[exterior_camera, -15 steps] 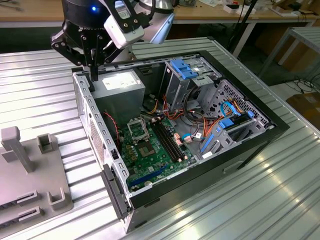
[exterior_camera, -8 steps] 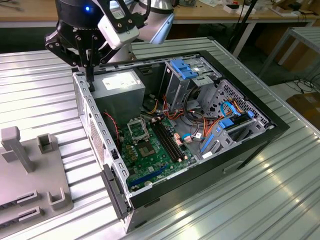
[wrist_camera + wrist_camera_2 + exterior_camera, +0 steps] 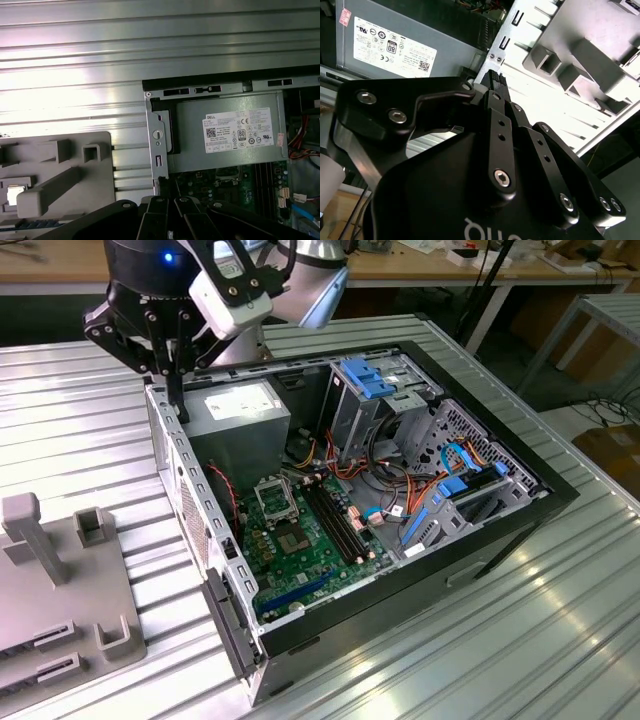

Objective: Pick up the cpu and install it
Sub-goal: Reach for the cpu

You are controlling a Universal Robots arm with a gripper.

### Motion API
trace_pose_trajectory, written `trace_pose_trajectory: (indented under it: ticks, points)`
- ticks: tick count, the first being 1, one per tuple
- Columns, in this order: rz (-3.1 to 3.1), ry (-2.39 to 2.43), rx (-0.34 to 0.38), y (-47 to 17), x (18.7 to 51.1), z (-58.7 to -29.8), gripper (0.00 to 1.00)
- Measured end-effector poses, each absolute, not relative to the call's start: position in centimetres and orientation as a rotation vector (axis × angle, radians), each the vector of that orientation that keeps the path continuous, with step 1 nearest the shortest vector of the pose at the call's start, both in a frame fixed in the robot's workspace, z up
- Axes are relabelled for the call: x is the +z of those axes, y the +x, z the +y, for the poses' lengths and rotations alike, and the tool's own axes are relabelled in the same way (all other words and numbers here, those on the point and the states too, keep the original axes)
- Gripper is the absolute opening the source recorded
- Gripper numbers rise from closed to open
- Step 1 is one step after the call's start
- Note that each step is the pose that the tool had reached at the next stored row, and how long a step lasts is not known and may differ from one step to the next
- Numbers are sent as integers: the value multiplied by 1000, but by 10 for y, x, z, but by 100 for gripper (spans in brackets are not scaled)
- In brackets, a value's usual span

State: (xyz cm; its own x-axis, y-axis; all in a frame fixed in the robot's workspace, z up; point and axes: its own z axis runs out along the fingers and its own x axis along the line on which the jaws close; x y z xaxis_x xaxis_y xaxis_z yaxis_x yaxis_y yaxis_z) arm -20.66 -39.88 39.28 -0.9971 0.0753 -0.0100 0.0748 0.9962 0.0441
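Note:
The cpu [image 3: 15,194] shows in the first wrist view as a small bright silver square lying in a recess of the grey fixture block [image 3: 55,175]. My gripper [image 3: 181,412] hangs over the corner of the open computer case [image 3: 190,490], beside the power supply [image 3: 240,410], well apart from the cpu. In both wrist views its black fingers [image 3: 156,220] lie close together with nothing between them, and the gripper [image 3: 495,82] points at the case's metal edge. The hollow silver socket frame [image 3: 272,500] sits on the green motherboard [image 3: 300,550].
The case lies on its side on a ribbed metal table [image 3: 80,410]. Inside are black memory slots [image 3: 335,520], a drive cage with blue clips [image 3: 365,380] and loose cables [image 3: 400,490]. The grey fixture [image 3: 60,590] has upright posts at the exterior view's left.

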Motion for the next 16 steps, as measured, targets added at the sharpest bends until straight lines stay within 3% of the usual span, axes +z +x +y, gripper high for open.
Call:
trace_pose_trajectory:
  ticks: [16]
  points:
    - [3127, 118, 68, -213, 393, -399, 11]
